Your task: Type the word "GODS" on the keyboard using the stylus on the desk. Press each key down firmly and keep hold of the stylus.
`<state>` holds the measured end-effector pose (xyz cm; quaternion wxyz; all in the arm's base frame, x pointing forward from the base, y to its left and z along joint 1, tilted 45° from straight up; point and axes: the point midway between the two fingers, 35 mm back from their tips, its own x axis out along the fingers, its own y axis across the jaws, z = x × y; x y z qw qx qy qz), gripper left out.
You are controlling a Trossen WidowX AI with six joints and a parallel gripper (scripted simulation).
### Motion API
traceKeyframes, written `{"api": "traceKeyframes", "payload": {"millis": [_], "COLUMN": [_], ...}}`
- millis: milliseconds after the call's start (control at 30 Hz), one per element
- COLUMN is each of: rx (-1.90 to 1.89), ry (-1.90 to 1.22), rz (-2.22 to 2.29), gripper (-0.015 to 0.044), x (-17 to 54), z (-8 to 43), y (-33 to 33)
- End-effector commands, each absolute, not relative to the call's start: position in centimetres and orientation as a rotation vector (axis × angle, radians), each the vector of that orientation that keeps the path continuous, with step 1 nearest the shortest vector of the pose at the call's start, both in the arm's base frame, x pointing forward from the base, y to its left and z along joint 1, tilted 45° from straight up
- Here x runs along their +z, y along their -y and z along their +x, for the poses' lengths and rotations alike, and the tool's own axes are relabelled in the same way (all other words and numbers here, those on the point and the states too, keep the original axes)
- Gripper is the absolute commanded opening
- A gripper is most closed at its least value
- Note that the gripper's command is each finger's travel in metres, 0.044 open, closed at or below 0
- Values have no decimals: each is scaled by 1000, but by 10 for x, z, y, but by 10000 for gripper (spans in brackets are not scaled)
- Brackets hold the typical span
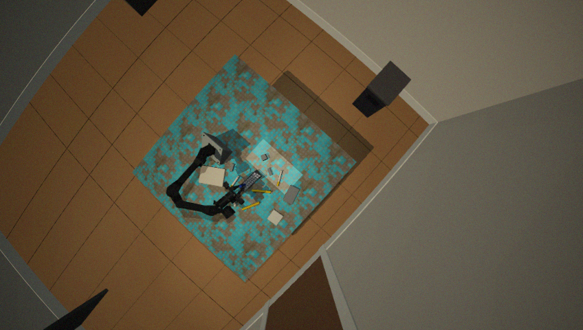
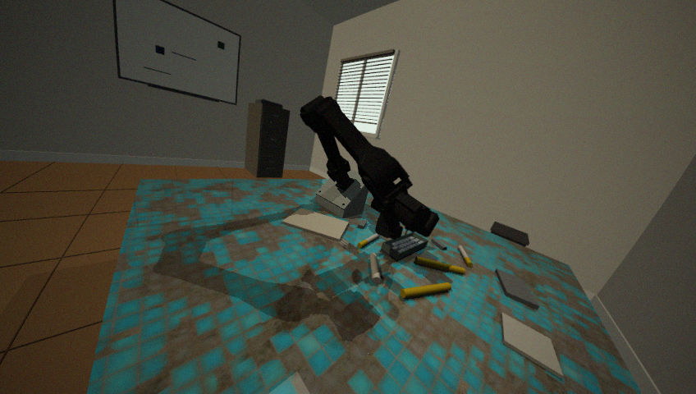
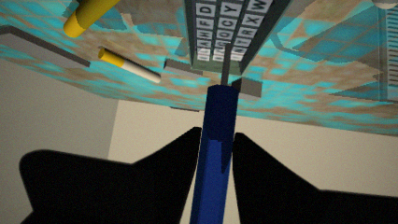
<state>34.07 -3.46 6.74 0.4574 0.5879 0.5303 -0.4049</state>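
The small dark keyboard (image 1: 253,178) (image 2: 406,246) (image 3: 206,35) lies on the patterned desk, with rows of light lettered keys. My gripper (image 1: 238,189) (image 3: 217,137) is shut on the blue stylus (image 3: 220,112), one black finger on each side of its barrel. The stylus's thin grey tip points at the keyboard and appears over the middle row of keys near its far end in the wrist view, around the O key. Whether the tip touches a key cannot be told. In the exterior view the arm hides the fingers and the stylus.
Two yellow markers (image 1: 250,205) (image 2: 425,290) lie beside the keyboard. A white marker with a yellow end (image 1: 280,177) (image 2: 464,255) (image 3: 133,67) lies beyond them. A cream pad (image 1: 212,176) (image 2: 316,224) lies near the arm's base. A grey slab (image 1: 291,194) (image 2: 516,289) and a pale square (image 1: 275,216) (image 2: 530,344) lie farther out.
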Motion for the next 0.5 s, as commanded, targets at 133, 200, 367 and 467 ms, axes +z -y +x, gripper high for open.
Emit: {"api": "traceKeyframes", "payload": {"millis": [133, 200, 367, 467], "rx": [-998, -998, -1000, -1003], "ry": [-1307, -1307, -1306, -1306], "rz": [1449, 1449, 1453, 1458], "gripper": [58, 44, 0, 0], "x": [67, 67, 64, 58], "z": [341, 341, 348, 357], "y": [35, 35, 28, 19]}}
